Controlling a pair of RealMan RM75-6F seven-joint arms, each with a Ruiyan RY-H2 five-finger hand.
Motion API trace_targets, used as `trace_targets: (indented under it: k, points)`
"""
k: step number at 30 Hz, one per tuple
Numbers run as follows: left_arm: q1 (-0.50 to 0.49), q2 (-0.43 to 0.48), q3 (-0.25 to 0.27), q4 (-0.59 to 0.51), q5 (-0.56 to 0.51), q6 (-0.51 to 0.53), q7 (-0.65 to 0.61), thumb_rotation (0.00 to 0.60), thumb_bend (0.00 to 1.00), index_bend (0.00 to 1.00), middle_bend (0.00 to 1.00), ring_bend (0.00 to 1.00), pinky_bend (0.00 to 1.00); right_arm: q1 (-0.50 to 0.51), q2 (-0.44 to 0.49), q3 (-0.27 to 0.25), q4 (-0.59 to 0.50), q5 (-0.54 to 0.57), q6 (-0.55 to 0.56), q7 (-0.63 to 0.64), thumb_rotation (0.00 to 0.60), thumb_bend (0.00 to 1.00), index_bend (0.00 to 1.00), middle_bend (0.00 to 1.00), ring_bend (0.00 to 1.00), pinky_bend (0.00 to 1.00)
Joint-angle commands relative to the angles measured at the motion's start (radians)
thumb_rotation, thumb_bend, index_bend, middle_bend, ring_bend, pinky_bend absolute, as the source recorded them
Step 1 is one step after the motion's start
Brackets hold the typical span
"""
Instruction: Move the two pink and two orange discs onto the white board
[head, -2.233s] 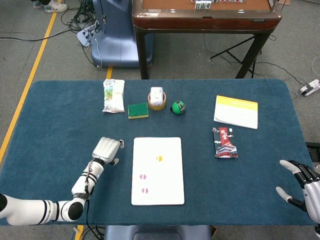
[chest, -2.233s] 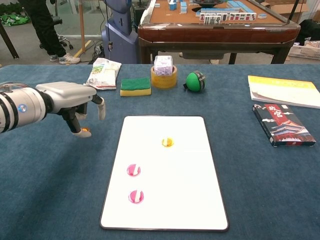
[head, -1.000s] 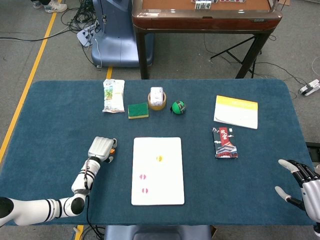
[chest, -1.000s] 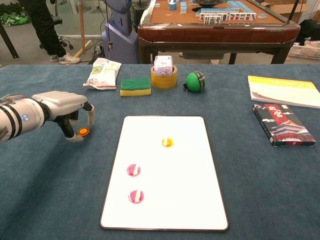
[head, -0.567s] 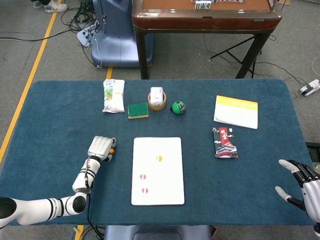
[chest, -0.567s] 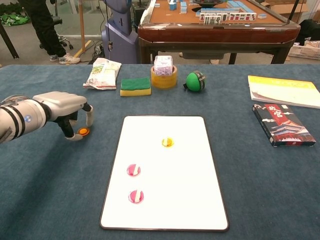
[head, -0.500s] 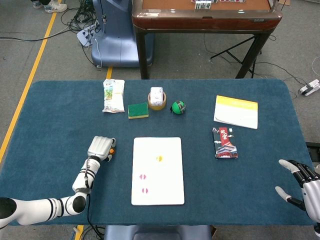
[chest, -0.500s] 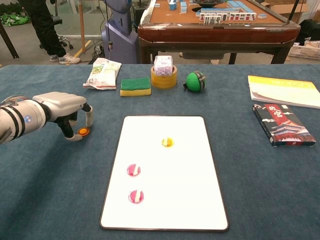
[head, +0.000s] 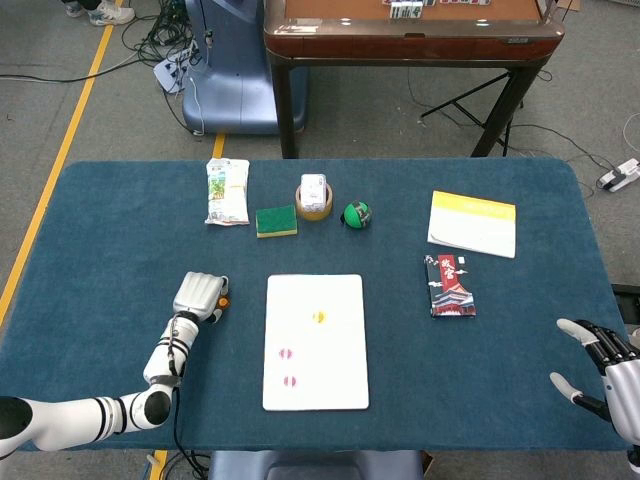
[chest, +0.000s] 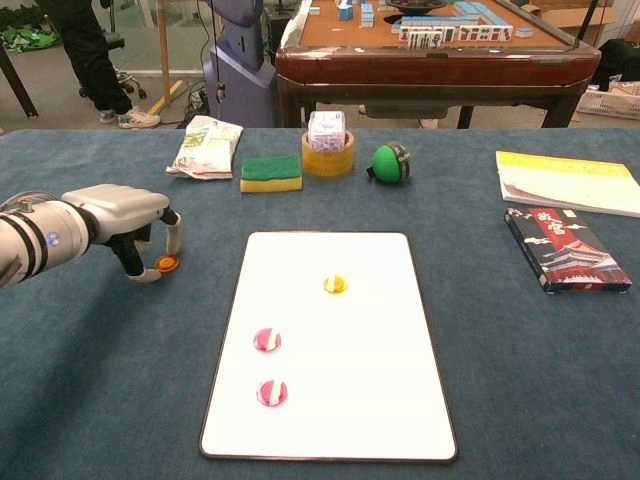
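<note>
The white board (head: 330, 390) (chest: 380, 400) lies at the table's middle front. On it are two pink discs (head: 286, 353) (head: 290, 380), which the chest view shows at its lower left (chest: 267, 340) (chest: 272, 392), and one orange disc (head: 318, 316) (chest: 335, 284). A second orange disc (chest: 166, 264) (head: 225, 300) lies on the cloth left of the board. My left hand (chest: 125, 225) (head: 198, 296) arches over it, thumb and a finger on either side, and the disc stays flat on the table. My right hand (head: 605, 370) hangs with fingers spread at the table's front right edge, holding nothing.
Along the back stand a snack packet (chest: 207, 146), a green sponge (chest: 271, 172), a tape roll with a small box in it (chest: 328, 150) and a green ball (chest: 390, 162). A yellow-and-white booklet (chest: 570, 182) and a dark box (chest: 558, 248) lie to the right.
My left hand has drawn back left and lowered, so the orange disc once under it now shows at its fingertips. The disc and the right hand have not moved.
</note>
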Motion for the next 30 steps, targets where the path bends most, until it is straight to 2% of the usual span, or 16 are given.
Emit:
trace_targets:
  k: [1,20,26,30]
  points:
    - [0.001,0.0,-0.001,-0.001,0.002,0.0,0.001,0.6,0.3,0.54,1.0,1.0,1.0,0.0,0.0,0.0,0.0,0.0,0.0,0.0,0.6,0.0,0.26,0.31,0.34,0.63]
    - [-0.001,0.003,-0.012,-0.026,0.019,0.006,0.013,0.6,0.3,0.59,1.0,1.0,1.0,-0.001,0.002,0.001,0.003,0.002,0.005,0.011,0.6,0.0,0.26,0.31,0.34,0.63]
    - [-0.005,0.023,-0.031,-0.082,0.031,0.027,0.013,0.6,0.3,0.59,1.0,1.0,1.0,-0.001,0.003,0.0,0.002,0.003,0.004,0.013,0.6,0.0,0.26,0.31,0.34,0.63]
    - [-0.012,0.045,-0.041,-0.156,0.047,0.051,0.026,0.6,0.3,0.59,1.0,1.0,1.0,-0.004,0.004,0.001,0.004,0.003,0.01,0.015,0.6,0.0,0.26,0.31,0.34,0.63]
